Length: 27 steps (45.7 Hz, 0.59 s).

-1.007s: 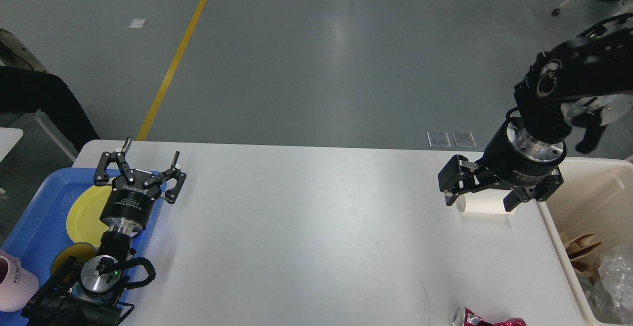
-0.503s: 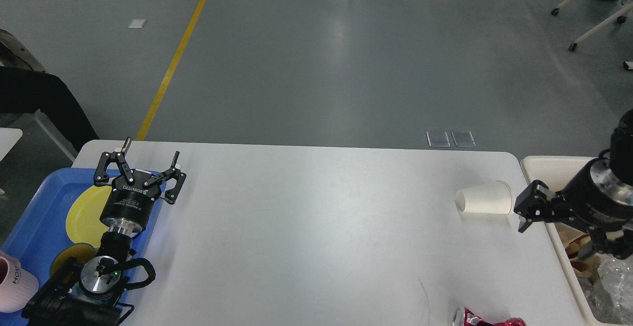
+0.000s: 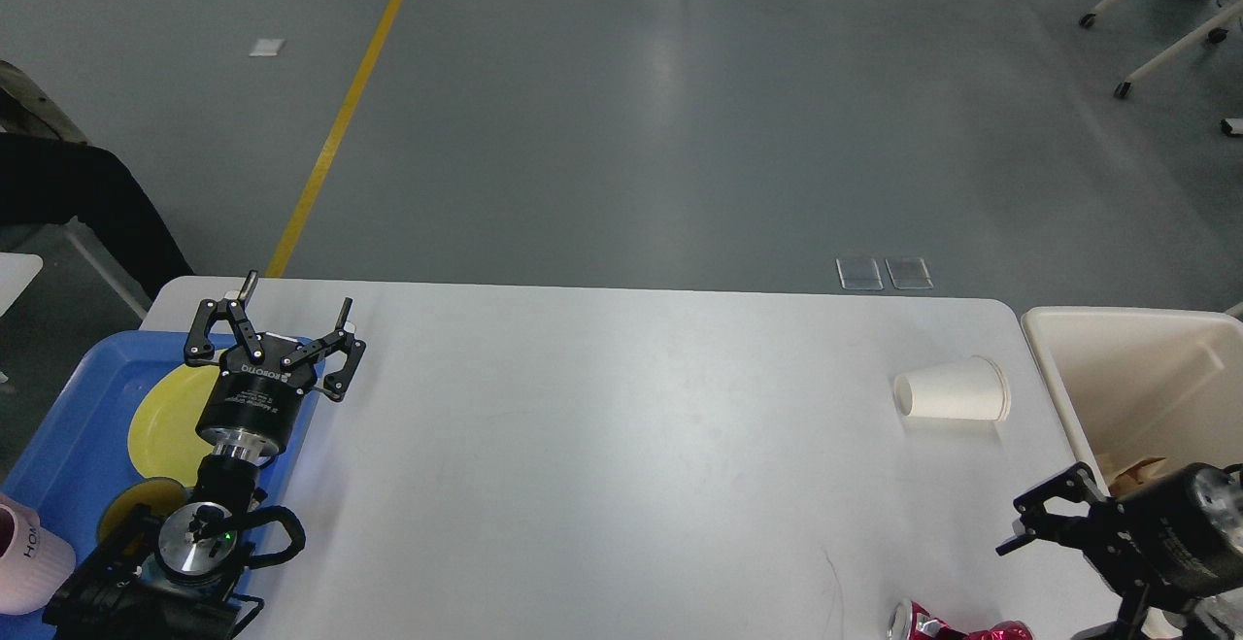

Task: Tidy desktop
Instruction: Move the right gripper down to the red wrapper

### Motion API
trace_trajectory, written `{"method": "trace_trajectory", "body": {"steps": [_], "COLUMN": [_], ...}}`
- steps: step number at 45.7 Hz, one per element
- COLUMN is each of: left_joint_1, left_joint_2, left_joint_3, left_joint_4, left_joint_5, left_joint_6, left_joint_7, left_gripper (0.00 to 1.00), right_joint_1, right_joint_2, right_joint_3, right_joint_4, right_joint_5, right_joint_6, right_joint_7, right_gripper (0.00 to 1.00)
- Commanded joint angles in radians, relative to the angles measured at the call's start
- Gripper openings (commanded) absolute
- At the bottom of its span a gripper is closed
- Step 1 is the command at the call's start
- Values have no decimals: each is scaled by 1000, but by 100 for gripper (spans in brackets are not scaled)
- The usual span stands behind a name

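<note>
- head view looks down on the desktop (image 3: 602, 465), a wide white slab that runs under and between both pincers and fills most of the lower picture.
- left of the left pincer's wrist sits a blue tray (image 3: 68, 426) at the desktop's left end, with a yellow plate (image 3: 170, 417) lying in it, partly hidden behind the arm.
- just right of the right pincer, past the desktop's right edge, stands a cream bin (image 3: 1136, 368); some brown paper and clear plastic show inside it.
- the left pincer (image 3: 277, 334) hangs over the tray's right rim near the far left corner of the desktop, its two fingers spread wide with nothing between them.
- the right pincer (image 3: 1054, 509) is well above the near right edge of the desktop, close to the bin wall, fingers parted and empty.
- beyond the right pincer, well apart from it, a white paper cup (image 3: 952, 392) lies on its side on the desktop, mouth turned to the right.
- nearer than the right pincer and a little to its left, a crushed red can (image 3: 947, 628) lies at the bottom edge of the picture.
- left of the left arm's base, a pink cup (image 3: 29, 553) stands in the tray's near corner.
</note>
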Motion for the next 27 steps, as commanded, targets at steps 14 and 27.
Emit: {"method": "trace_trajectory", "body": {"steps": [14,27], "left_joint_1": [-2,-2], "left_joint_2": [0,0], "left_joint_3": [0,0], "left_joint_4": [0,0], "left_joint_5": [0,0], "left_joint_6": [0,0], "left_joint_7": [0,0], "left_gripper": [97,97], "right_joint_1": [-123,-416], "right_joint_2": [142,231], "right_joint_3": [56,201], "right_joint_4": [6,-177], "right_joint_5": [436,422], "right_joint_6": [-283,-300], "right_joint_7": [2,6], "right_gripper": [72,98]}}
